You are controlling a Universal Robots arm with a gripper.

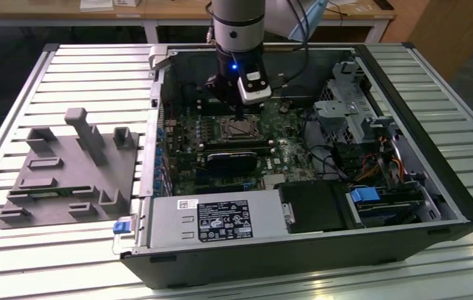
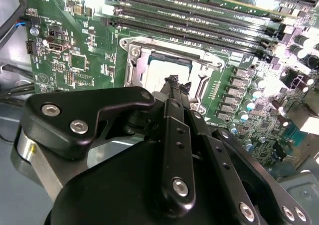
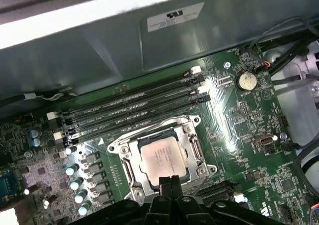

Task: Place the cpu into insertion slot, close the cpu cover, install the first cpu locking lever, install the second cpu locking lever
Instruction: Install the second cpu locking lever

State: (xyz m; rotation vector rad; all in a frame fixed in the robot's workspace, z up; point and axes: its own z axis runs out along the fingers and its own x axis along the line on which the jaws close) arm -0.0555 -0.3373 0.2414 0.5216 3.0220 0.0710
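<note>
The end effector (image 3: 168, 181) hangs inside the open computer case (image 1: 437, 187), its fingertips drawn together with nothing between them, low over one edge of the cpu cover (image 3: 192, 148). Memory slots (image 3: 134, 110) run just beside the insertion slot (image 3: 130, 171) on one side; the case wall rises beyond them. The cpu (image 3: 160, 156), a dull silver-grey square, lies flat in the slot, framed by the closed cover's window. The case rests on a slatted bench (image 1: 69, 75).
</note>
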